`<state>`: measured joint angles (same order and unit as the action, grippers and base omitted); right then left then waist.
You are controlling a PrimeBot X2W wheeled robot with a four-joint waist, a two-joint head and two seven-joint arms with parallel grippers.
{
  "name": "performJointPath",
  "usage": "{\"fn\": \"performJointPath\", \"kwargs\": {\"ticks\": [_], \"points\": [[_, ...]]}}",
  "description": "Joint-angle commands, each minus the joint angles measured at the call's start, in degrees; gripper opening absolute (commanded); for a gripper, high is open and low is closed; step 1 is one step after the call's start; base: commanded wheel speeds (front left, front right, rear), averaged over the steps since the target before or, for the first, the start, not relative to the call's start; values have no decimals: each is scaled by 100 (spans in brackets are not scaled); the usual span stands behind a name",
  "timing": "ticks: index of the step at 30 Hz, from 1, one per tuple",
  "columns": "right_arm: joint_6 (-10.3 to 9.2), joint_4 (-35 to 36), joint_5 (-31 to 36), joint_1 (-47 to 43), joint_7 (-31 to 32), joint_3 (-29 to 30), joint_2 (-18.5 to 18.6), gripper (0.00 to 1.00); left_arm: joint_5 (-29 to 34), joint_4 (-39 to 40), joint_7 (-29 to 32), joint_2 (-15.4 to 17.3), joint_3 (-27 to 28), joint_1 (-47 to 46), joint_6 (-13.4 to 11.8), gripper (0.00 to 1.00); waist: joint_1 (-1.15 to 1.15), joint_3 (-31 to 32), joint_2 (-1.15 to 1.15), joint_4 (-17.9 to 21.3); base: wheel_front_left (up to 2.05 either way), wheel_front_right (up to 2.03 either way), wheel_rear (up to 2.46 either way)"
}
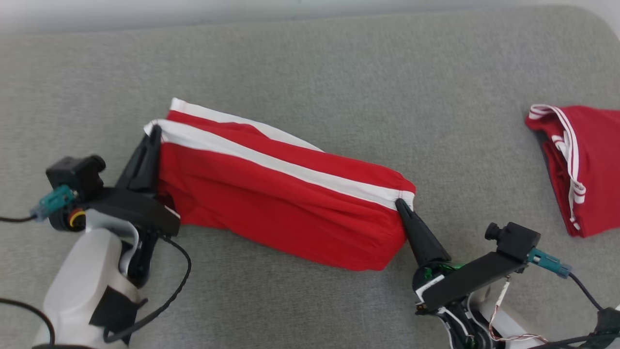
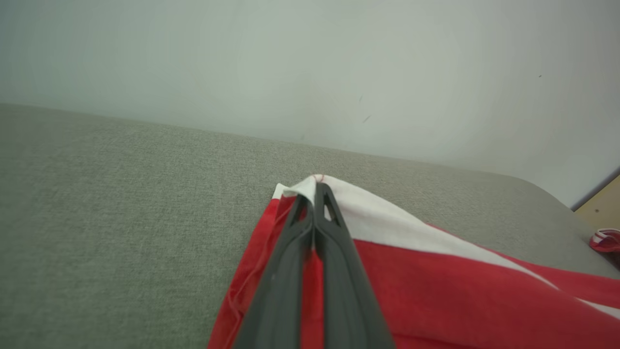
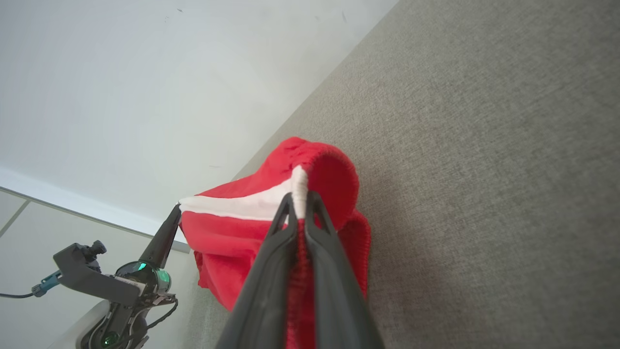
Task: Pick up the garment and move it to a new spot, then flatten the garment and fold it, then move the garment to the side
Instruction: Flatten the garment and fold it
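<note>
The left gripper point(image 1: 154, 134), at the near left, points far and slightly right, fingers pinched on one end of the red garment point(image 1: 271, 208). The right gripper point(image 1: 401, 203), at the near right, leans far-left, clamped on the other end.

Black left tool point(image 1: 155, 131), pale forearm point(image 1: 82, 286), teal plug point(image 1: 54, 198)

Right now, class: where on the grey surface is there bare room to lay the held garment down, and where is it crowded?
The widest bare patch is the surface from the garment to its far edge. Another lies between the garment and the red cloth. It is crowded at that right edge and in the near corners, where the left gripper and right gripper clamp the garment's ends.
</note>
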<state>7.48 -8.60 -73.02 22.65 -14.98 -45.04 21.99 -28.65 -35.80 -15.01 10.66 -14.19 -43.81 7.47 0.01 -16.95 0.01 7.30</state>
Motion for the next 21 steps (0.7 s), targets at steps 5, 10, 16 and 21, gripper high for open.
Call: {"fn": "performJointPath", "kwargs": {"ticks": [5, 10, 16, 21], "points": [[2, 110, 340, 1, -23, 174, -343, 0, 600, -409, -21, -86, 384, -475, -35, 0, -1, -442, -1, 346, 0, 0, 0], [2, 162, 647, -7, -23, 409, -542, 0, 936, -539, -20, -145, 633, -673, -37, 0, -1, -509, -1, 391, 0, 0, 0], [2, 195, 909, 134, -23, 289, -624, 4, 1267, -626, -20, -231, 881, -731, -82, 47, -1, -538, -1, 409, 0, 0, 0], [2, 208, 1144, 82, -23, 511, -631, 100, 1429, -528, -21, -292, 1039, -443, -56, 100, -1, -426, -1, 355, 0, 0, 0]]}}
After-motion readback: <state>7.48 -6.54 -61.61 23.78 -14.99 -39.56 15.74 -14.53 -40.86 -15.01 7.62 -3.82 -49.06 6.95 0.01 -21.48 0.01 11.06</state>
